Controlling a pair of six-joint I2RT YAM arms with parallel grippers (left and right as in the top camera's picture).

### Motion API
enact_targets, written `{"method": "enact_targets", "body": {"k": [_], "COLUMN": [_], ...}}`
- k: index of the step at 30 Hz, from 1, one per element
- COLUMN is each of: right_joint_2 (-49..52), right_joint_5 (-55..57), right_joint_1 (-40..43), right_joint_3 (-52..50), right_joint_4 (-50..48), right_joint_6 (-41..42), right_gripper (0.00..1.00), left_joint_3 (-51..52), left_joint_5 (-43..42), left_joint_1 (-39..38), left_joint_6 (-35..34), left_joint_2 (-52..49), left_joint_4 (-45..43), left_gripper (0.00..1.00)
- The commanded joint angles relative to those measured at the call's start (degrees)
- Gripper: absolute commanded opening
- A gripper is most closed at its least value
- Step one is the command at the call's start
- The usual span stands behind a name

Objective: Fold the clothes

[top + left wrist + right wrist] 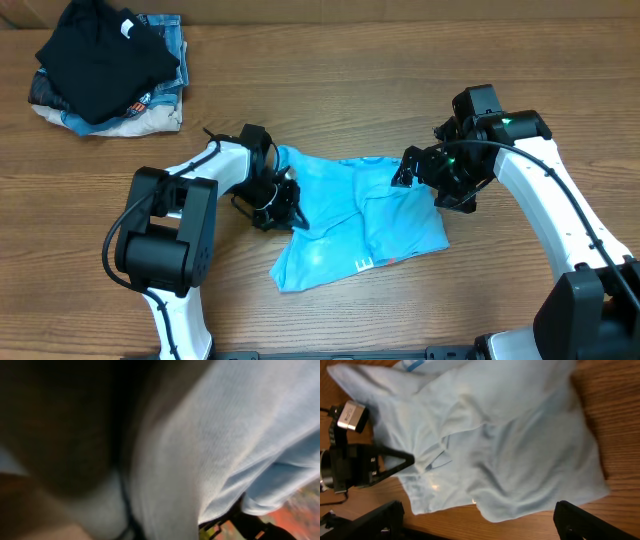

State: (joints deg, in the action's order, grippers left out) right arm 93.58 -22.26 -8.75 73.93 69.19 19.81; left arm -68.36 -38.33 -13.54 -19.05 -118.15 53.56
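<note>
Sky-blue T-shirt (225, 435) cloth fills your left wrist view, your left gripper (282, 205) pinched shut on its left edge, right gripper (412, 172) spread wide over its right side, black-topped clothes pile (105, 65) well apart at the table (400, 80) corner, far left.

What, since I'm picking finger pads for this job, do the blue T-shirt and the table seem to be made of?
T-shirt: likely a thin cotton-type knit, matte; the left wrist view shows fine ribbed threads, and it lies in soft creases. Table: wood or a wood-look laminate, smooth with slight sheen; brown grain lines run along it.
</note>
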Motion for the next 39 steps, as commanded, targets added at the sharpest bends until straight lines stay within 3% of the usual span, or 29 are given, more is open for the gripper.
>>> {"method": "enact_targets", "body": {"k": [1,9,17,22,30,39], "right_joint_2": [-1.4,-1.4,-1.2,-1.2,-1.2,-1.2], "right_joint_5": [2.2,2.3,3.7,5.1,5.7,5.7], "right_joint_1": [-0.2,-0.2,-0.2,-0.2,-0.2,-0.2], "right_joint_3": [1.5,1.5,1.4,1.4,1.4,1.4], "right_joint_4": [0.2,0.0,-2.2,-2.4,-2.4,-1.6], "right_joint_6": [-0.3,-0.3,-0.3,-0.2,-0.1,-0.1], "right_gripper": [1.00,1.00,1.00,1.00,1.00,1.00], "left_joint_3": [-0.3,-9.3,-24.9,-30.9,-31.0,-30.3], "left_joint_5": [25.1,37.9,40.2,40.3,40.2,38.7], "left_joint_1": [2.3,9.1,10.5,6.3,-4.0,-14.1], "left_joint_6": [0.6,-0.3,-0.9,-4.5,-8.9,-10.8], "left_joint_2": [-3.9,-3.9,-3.0,0.4,7.2,7.5], "left_joint_4": [4.3,16.8,28.0,32.7,36.0,36.0], "left_gripper": [0.04,0.04,0.04,0.04,0.04,0.05]}}
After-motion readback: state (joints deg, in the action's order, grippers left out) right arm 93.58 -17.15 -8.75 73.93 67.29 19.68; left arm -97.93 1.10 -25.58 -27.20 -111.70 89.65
